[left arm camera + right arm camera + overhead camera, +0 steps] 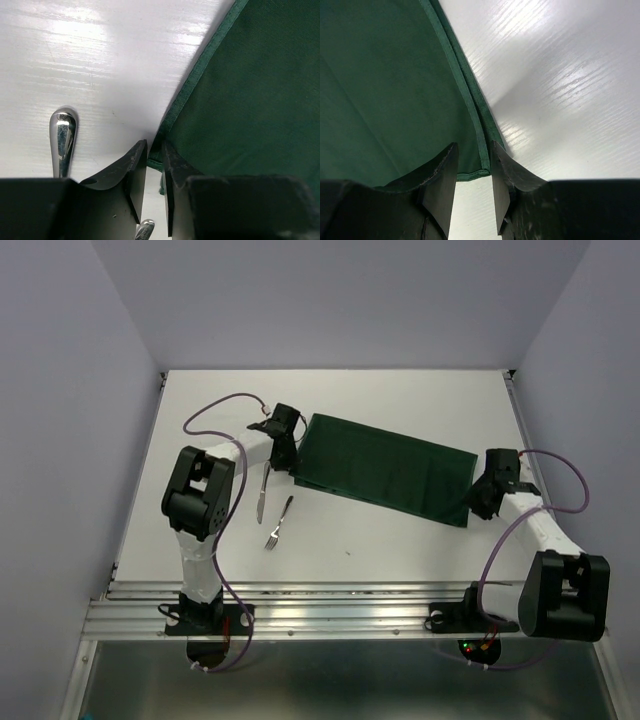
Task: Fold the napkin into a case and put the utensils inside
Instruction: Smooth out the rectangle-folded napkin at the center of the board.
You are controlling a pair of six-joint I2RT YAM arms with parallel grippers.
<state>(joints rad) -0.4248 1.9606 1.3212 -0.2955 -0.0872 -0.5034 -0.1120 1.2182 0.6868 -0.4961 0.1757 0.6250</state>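
The dark green napkin (385, 470) lies flat as a long folded rectangle, slanting across the middle of the table. My left gripper (292, 468) stands at its near left corner. In the left wrist view the jaws (154, 145) leave only a narrow gap, and the napkin's (250, 100) corner sits between the tips. My right gripper (472, 508) is at the near right corner. Its jaws (474, 145) stand apart on either side of the napkin's (385, 90) hemmed corner. The knife (260, 492) and fork (278, 523) lie left of the cloth. A rounded silver handle end (62, 140) shows in the left wrist view.
The white table (400, 570) ends at a metal rail along its near edge (330, 592). Lilac walls close in the left, right and back. A purple cable (215, 412) loops over the table behind the left arm.
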